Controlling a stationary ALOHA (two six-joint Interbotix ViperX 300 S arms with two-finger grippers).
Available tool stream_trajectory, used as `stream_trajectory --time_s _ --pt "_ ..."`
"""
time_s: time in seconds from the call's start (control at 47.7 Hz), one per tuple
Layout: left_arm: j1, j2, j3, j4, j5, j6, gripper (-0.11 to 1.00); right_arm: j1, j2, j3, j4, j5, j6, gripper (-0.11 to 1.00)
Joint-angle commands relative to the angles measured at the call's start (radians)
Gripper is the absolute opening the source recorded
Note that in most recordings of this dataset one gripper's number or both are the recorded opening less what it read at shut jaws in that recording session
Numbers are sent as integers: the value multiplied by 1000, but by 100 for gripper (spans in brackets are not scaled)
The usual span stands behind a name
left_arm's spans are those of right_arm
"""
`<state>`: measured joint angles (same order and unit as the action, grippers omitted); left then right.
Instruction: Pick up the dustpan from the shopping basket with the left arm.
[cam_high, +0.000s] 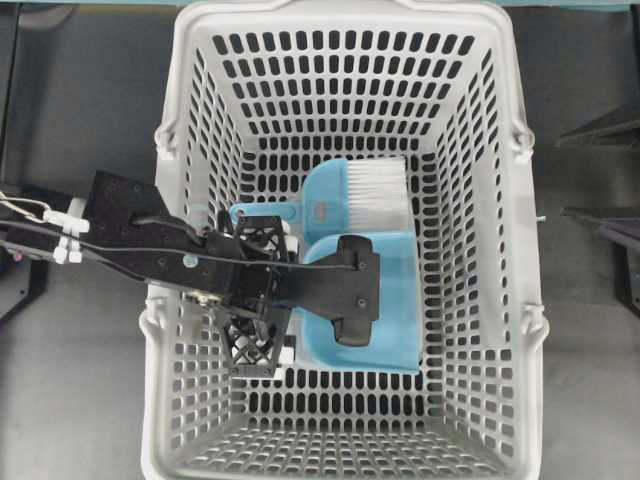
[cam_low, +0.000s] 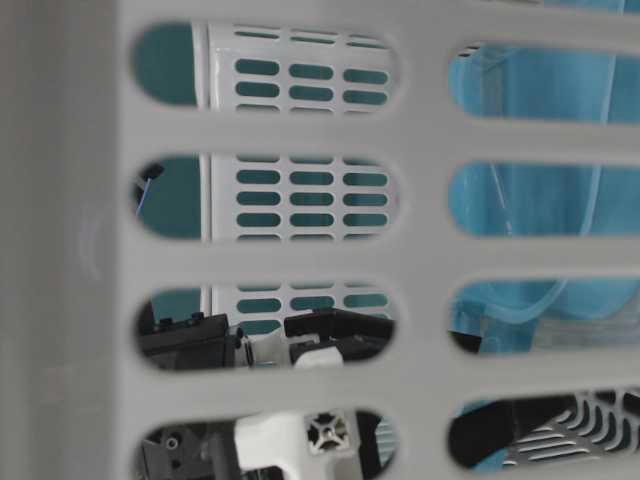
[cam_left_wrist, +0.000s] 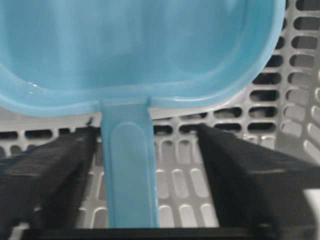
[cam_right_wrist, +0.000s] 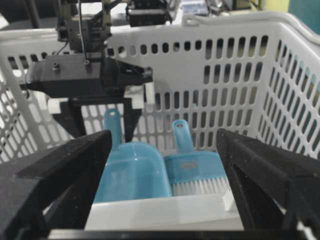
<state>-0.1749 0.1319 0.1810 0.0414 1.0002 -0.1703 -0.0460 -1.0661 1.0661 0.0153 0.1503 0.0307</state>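
The light blue dustpan (cam_high: 395, 300) lies in the grey shopping basket (cam_high: 180, 100), next to a blue hand brush (cam_high: 345, 200). My left gripper (cam_high: 255, 295) reaches down into the basket over the dustpan's handle, which the arm hides from overhead. In the left wrist view the handle (cam_left_wrist: 130, 170) stands between the open fingers (cam_left_wrist: 235, 170), close to the left one, with a gap on the right; the tray (cam_left_wrist: 140, 50) fills the top. The right wrist view shows the left gripper (cam_right_wrist: 102, 135) straddling the handle (cam_right_wrist: 112, 125). My right gripper (cam_right_wrist: 164, 135) is open and empty.
The brush (cam_right_wrist: 195, 167) lies right beside the dustpan (cam_right_wrist: 132, 170), bristles toward the near basket rim (cam_right_wrist: 160, 210). The basket's tall slotted walls (cam_right_wrist: 225, 75) enclose the left gripper on all sides. The table-level view looks through the wall slots (cam_low: 300, 260).
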Motion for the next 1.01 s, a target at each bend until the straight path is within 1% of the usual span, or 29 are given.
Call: stream_trajectory --time_s 0.0,0.105,0.126,0.189,0.314,0.503,0.713,0.985 --pt "-2 -9 -21 3 3 -5 66 -5 5 -5 5 -9 2 80" --pt "-2 -12 -23 5 3 -6 35 -5 5 0 5 -11 3 80" --pt "-2 -12 -23 3 3 -5 31 -5 6 0 5 -11 3 80" --pt "5 -17 -23 5 2 -5 31 -5 5 2 5 -15 6 80" --pt "8 -43 -23 5 -5 -3 31 -5 3 8 5 -28 34 80" --pt "15 -120 -20 5 -20 2 31 -5 -12 31 3 -32 67 80" --pt "34 -244 -21 5 -54 5 31 -3 -44 34 5 -37 67 80" --pt "67 -393 -26 5 -31 6 31 -5 -61 38 5 -35 67 80"
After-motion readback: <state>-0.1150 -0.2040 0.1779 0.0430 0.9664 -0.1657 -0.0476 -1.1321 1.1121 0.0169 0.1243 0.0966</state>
